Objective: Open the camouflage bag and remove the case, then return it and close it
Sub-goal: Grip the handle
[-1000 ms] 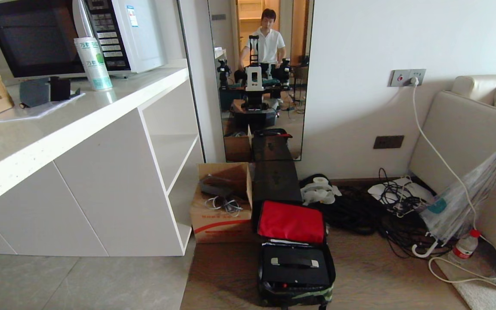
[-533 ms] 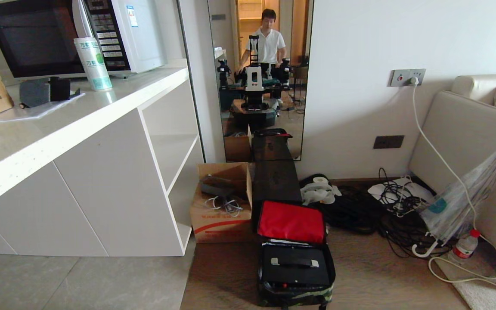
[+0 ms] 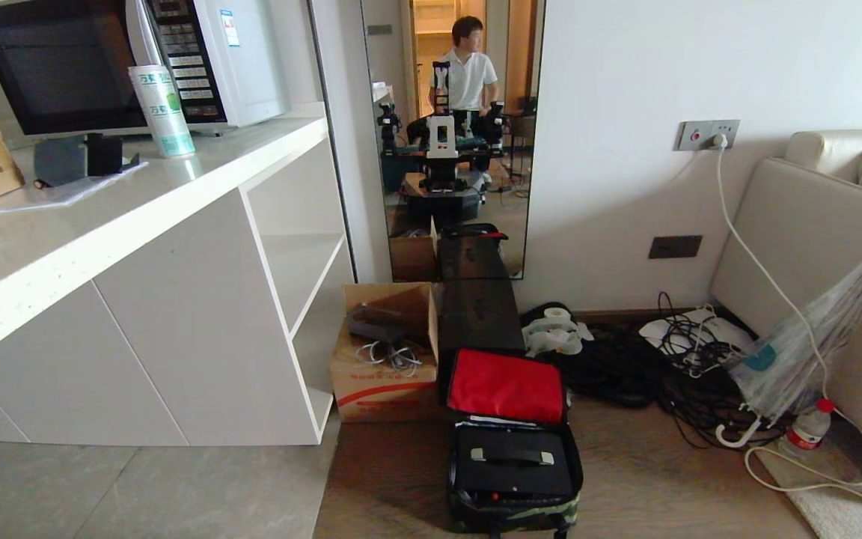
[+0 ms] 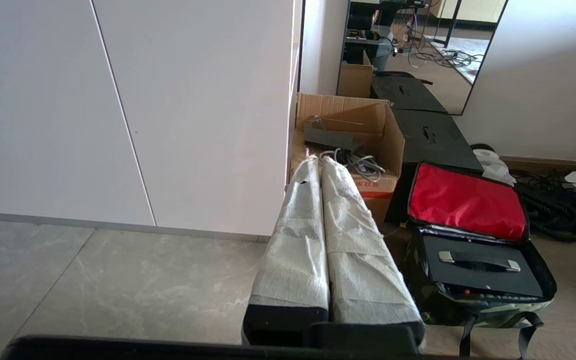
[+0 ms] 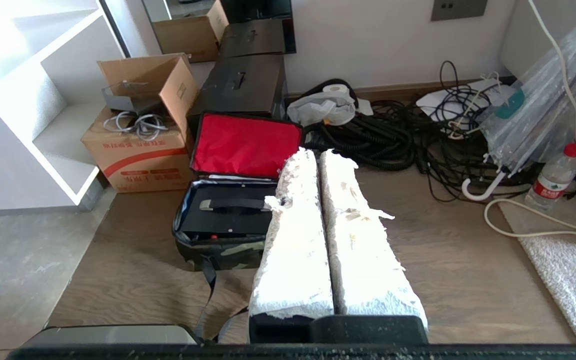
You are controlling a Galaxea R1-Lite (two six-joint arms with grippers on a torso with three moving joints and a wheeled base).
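1. The camouflage bag (image 3: 515, 513) lies on the floor (image 3: 640, 479) at the 6 o'clock edge of the head view, unzipped, its red-lined lid (image 3: 506, 386) folded back toward 12 o'clock against a taller black box (image 3: 479, 314)
2. The case (image 3: 513, 463) lies flat inside the open bag, handle (image 3: 512, 455) facing up
3. A cardboard box (image 3: 384, 367) holding cables stands at 9 o'clock of the lid, just beside the black box; a heap of black cables (image 3: 625, 367) lies at 3 o'clock of it
4. The left tool (image 4: 315, 165) is held above the floor, pointing steeply down and leaning forward; its two wrapped fingers (image 4: 298, 235) lie pressed together, clenched on nothing. The bag sits at 3 o'clock of it, apart
5. The right tool (image 5: 313, 155) is also pointing steeply down, leaning forward; its wrapped fingers (image 5: 363, 250) are closed against each other and empty. The bag lies at 9 o'clock of it, apart
6. Neither arm shows directly in the head view
7. A white counter (image 3: 102, 217) carrying a microwave (image 3: 124, 60) stands at 9 o'clock; a wall mirror (image 3: 450, 135) at 12 o'clock reflects the robot and a person in a white shirt (image 3: 468, 75)
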